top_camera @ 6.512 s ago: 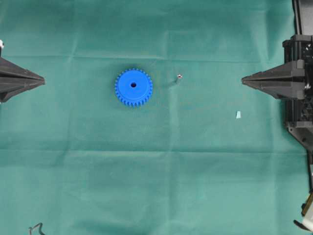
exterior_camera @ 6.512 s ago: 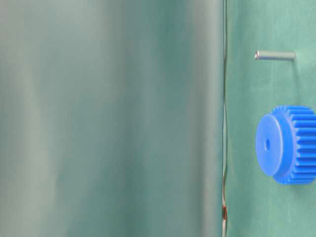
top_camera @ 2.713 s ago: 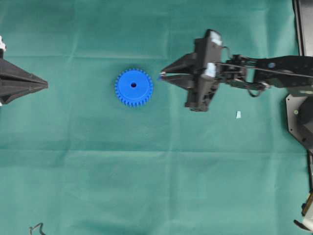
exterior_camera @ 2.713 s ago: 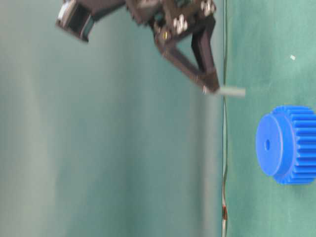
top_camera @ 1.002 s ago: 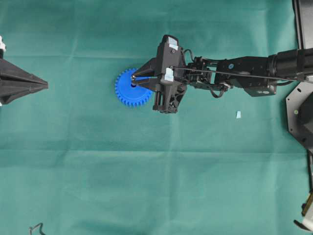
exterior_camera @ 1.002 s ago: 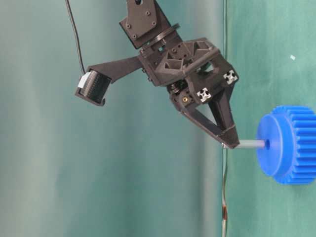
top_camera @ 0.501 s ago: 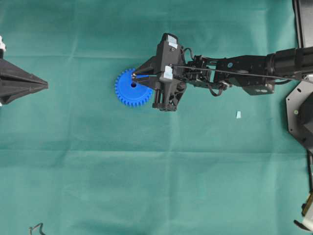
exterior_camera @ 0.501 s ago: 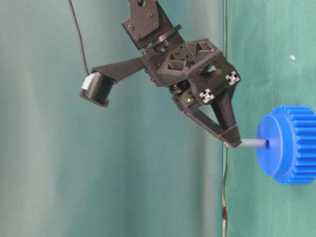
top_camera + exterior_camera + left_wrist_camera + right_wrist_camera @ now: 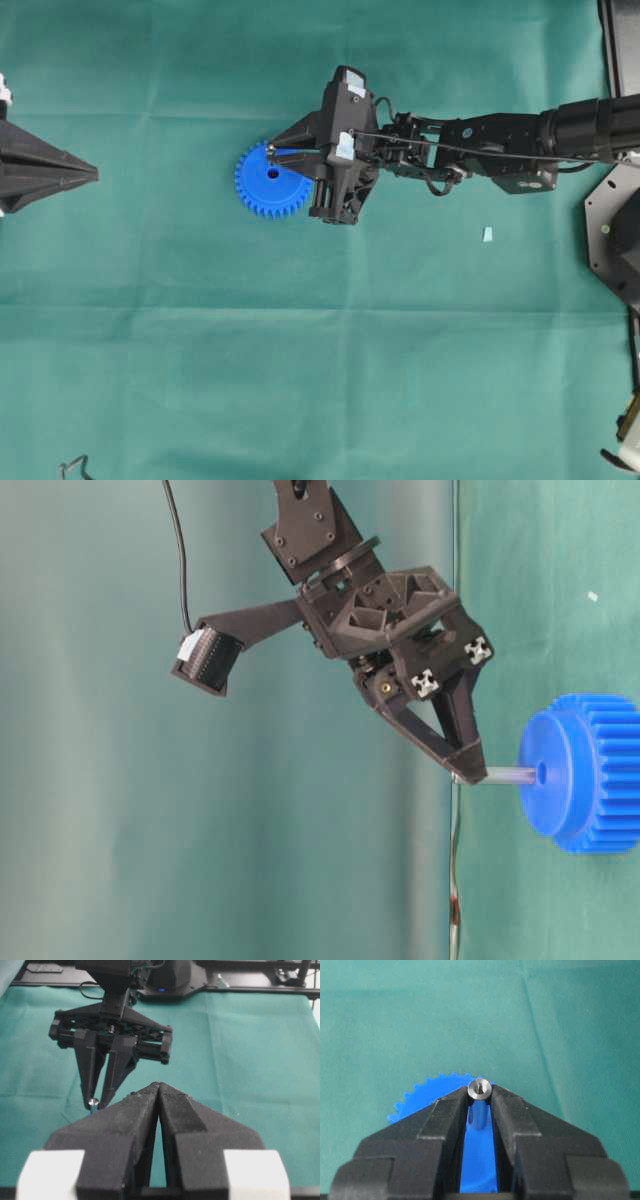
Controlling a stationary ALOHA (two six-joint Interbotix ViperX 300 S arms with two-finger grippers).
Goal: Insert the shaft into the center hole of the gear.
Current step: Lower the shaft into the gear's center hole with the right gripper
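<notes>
The blue gear (image 9: 258,188) lies flat on the green cloth. My right gripper (image 9: 270,150) is over it, shut on the shaft (image 9: 505,776). The shaft stands straight out from the gear's face with its free end at the center hole (image 9: 541,773). How far it is in I cannot tell. In the right wrist view the shaft's silvery end (image 9: 480,1090) sits pinched between the fingertips, with the gear (image 9: 432,1094) below. My left gripper (image 9: 88,172) is shut and empty, far to the left of the gear. In its own view (image 9: 158,1086) it faces the right gripper (image 9: 99,1102).
A small pale scrap (image 9: 487,234) lies on the cloth right of the gear, under the right arm's side. The right arm (image 9: 480,150) stretches across from the right edge. The arm's black base (image 9: 615,235) stands at the far right.
The right gripper has come down and in from the right, picked up the shaft and brought it over the gear, with its end at the hole. The left gripper has not moved.
</notes>
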